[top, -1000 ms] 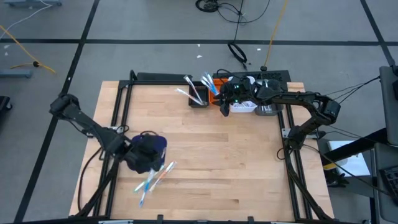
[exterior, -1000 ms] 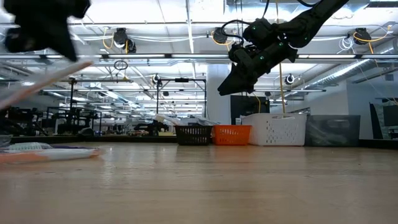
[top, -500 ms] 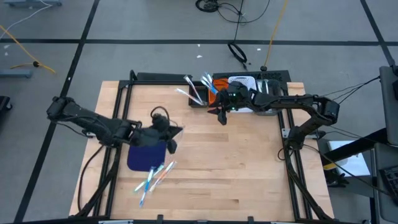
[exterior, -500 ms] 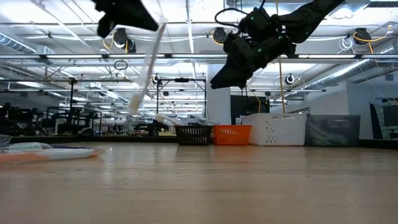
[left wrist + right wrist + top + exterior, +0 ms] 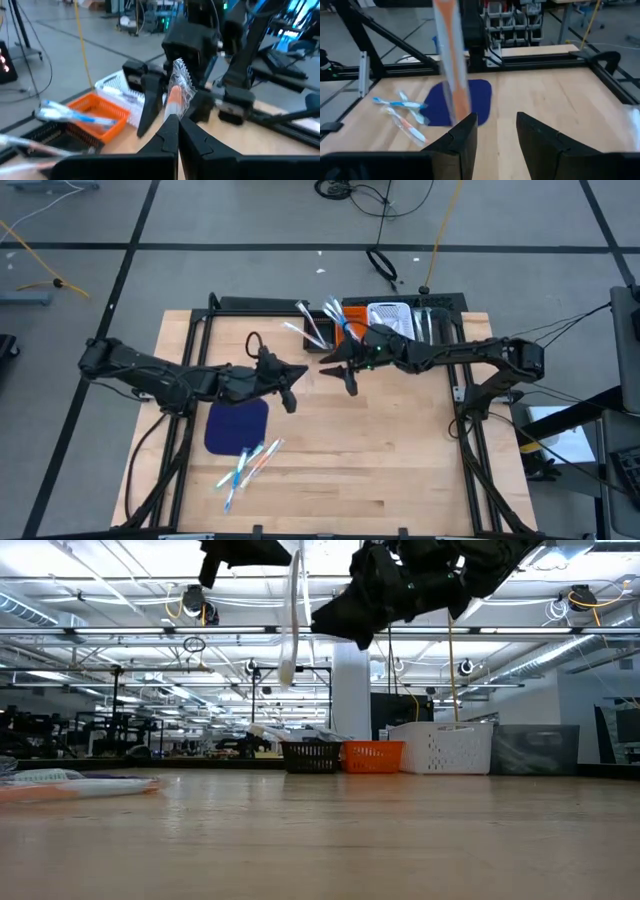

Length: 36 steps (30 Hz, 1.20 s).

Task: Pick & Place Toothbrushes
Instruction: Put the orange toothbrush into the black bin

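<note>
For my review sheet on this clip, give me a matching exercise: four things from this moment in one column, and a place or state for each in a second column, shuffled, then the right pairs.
Column one:
1. left gripper
2. right gripper
3. blue mat
4. orange bin

Column two:
A. open, holding nothing, facing the other gripper above mid-table
B. at the table's far edge, between the black bin and the white bin
C. shut on a toothbrush, lifted off the table
D. flat on the wood, loose toothbrushes lying beside it

Pairs: 1-C, 2-A, 3-D, 4-B
</note>
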Available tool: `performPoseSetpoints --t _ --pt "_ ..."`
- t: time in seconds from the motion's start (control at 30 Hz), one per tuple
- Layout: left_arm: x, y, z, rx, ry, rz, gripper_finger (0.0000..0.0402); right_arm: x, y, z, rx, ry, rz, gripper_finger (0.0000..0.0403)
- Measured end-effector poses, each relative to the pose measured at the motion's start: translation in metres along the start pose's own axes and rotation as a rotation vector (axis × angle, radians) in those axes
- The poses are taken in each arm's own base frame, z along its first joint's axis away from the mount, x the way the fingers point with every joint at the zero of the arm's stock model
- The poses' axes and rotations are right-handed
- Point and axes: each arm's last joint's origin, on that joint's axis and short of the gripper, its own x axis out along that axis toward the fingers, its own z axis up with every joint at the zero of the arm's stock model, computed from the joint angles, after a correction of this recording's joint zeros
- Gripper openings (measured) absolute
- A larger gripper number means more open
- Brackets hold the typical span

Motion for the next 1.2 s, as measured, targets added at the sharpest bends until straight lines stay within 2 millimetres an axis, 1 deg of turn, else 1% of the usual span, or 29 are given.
performPoseSetpoints --t 0.17,0.33,0.4,0.53,0.77,0.87,1.0,1.2 --pt "0.008 -0.002 0.002 0.008 -0.039 -0.040 0.0000 0.001 0.005 0.002 -0.009 -0.019 0.013 0.0130" --pt "0.016 0.000 -0.001 0.020 -0.046 -0.029 0.0000 0.002 0.008 0.003 -0.002 -0.025 0.024 0.0130" --pt "0.018 0.001 -0.003 0.034 -0.032 -0.021 0.0000 0.003 0.011 0.003 -0.001 -0.028 0.034 0.0130" --pt "0.019 0.004 -0.002 0.044 -0.036 -0.011 0.0000 0.004 0.014 0.002 -0.012 -0.024 0.044 0.0130" --pt "0.020 0.005 -0.003 0.068 -0.024 0.001 0.0000 0.004 0.014 0.002 -0.033 -0.021 0.039 0.0130" --pt "0.020 0.006 -0.005 0.074 -0.003 0.008 0.0000 0.002 0.007 0.003 -0.036 -0.030 0.021 0.0130" --pt "0.020 0.006 -0.005 0.072 -0.001 0.009 0.0000 0.000 0.000 0.004 0.030 -0.036 -0.001 0.0130" --pt "0.020 0.007 -0.005 0.081 -0.001 0.012 0.0000 0.001 0.005 0.003 0.026 -0.031 0.019 0.0130"
